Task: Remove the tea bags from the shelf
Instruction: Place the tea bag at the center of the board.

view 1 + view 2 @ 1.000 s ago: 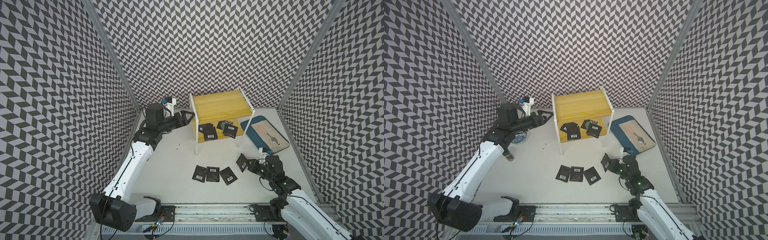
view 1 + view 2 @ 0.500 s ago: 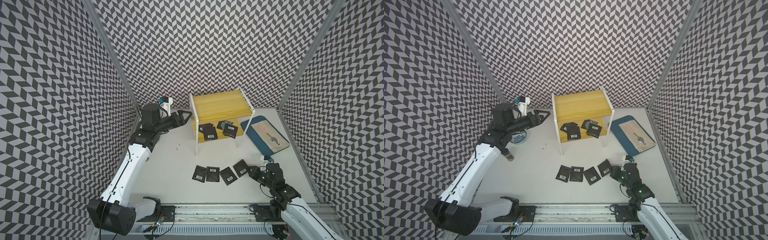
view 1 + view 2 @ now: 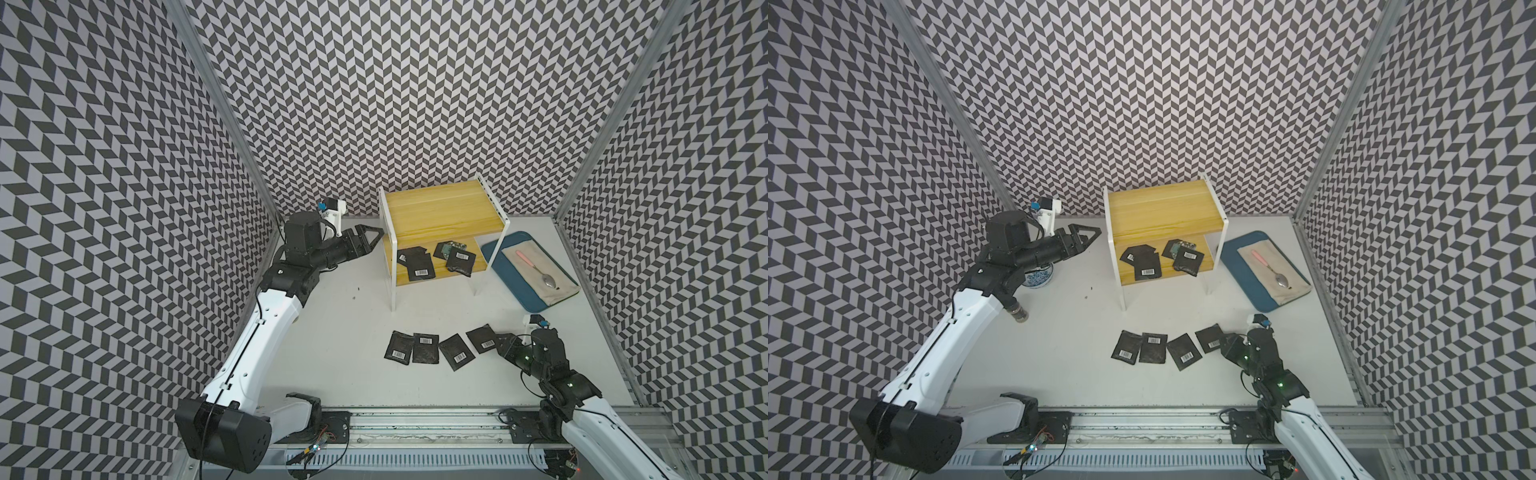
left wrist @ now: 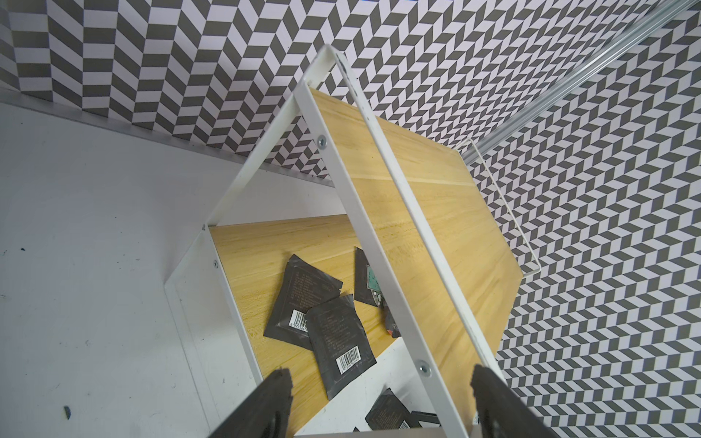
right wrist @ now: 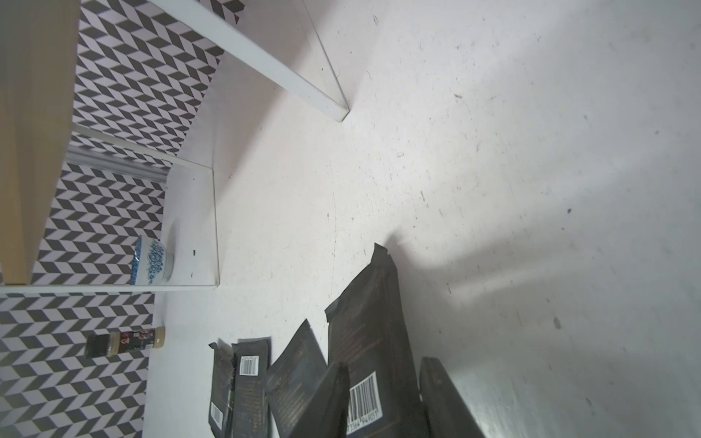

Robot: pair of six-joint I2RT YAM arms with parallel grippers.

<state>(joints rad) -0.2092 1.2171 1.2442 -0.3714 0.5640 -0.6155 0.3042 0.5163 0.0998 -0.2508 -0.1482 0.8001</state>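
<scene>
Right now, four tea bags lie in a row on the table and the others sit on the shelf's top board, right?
Not the top board: the other tea bags sit on the shelf's lower board, as both top views show.

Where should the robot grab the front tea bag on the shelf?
Probably its barcode end, nearest the shelf's open front. The tea bag lies flat under the top board, so above is blocked; slide in low from the front.
</scene>
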